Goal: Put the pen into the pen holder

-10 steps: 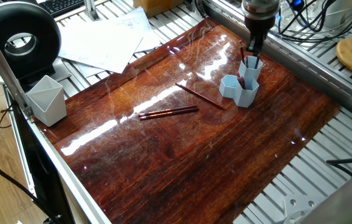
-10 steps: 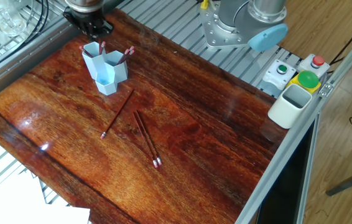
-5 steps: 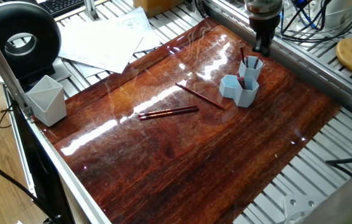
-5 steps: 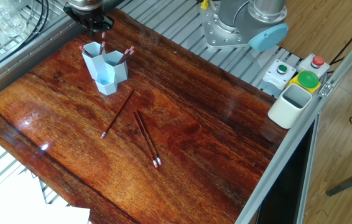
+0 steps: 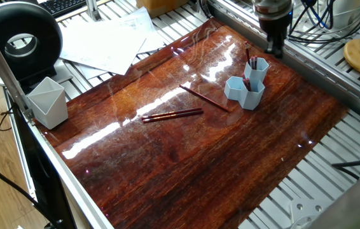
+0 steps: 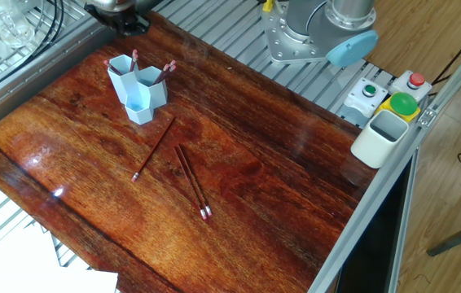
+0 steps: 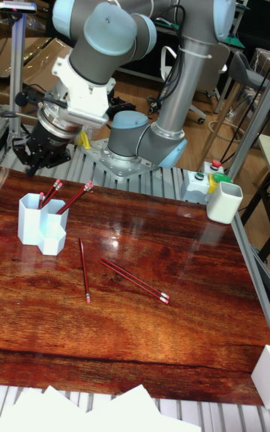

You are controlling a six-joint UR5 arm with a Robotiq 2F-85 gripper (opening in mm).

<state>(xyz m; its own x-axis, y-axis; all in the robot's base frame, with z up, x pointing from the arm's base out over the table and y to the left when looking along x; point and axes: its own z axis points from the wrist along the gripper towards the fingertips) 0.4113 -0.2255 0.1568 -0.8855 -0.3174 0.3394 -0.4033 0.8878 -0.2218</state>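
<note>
The gripper [image 7: 39, 164] hangs above the far edge of the tabletop [image 5: 218, 159], just behind the pen holder [image 5: 249, 83], its fingers apparently parted with nothing between them. The nearest loose pen [image 5: 203, 98] lies toward the tabletop's middle, on the holder's other side from the gripper, its long axis diagonal; two more lie paired further on. The arm's wrist points roughly downward
</note>
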